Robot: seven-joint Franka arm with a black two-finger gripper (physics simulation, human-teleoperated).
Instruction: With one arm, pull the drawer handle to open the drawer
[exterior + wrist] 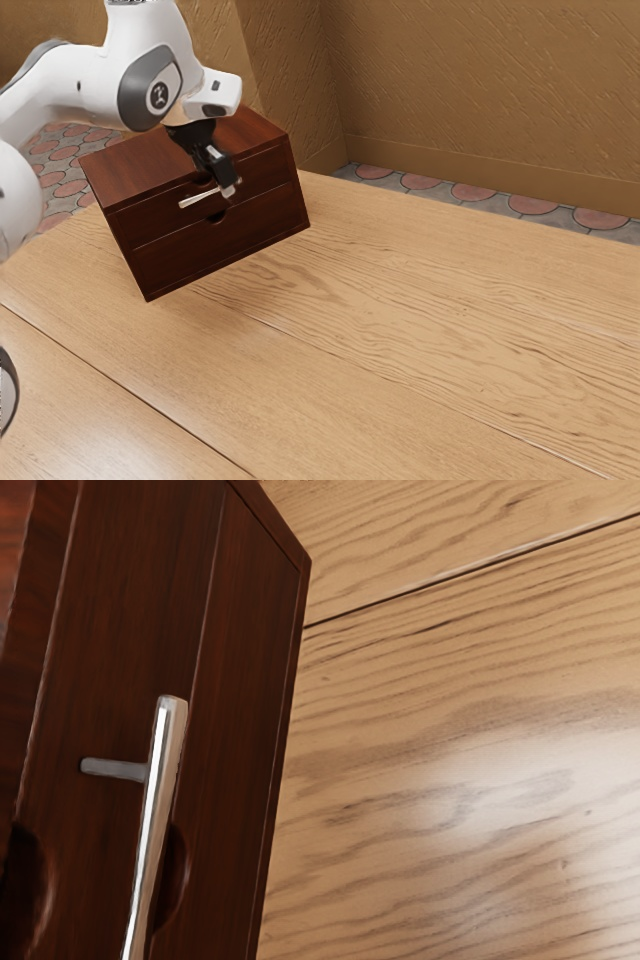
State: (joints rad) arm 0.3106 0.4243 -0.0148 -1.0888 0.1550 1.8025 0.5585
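A dark wooden cabinet (190, 205) with two drawers stands at the exterior view's left. Its top drawer front (255, 172) carries a silver bar handle (200, 199) and looks flush with the cabinet. My gripper (224, 183) reaches down from above the cabinet top to the handle's right end. Its fingers stand open on either side of the bar. In the wrist view the handle (155, 820) runs right under my hand on its short post. Dark shapes lie on both sides of the handle on the drawer front (110, 660).
The cabinet rests on a broad light wooden surface (420, 320) that spreads toward the exterior view's right. Brown walls (480, 80) and a strip of red paving (520, 200) lie behind it.
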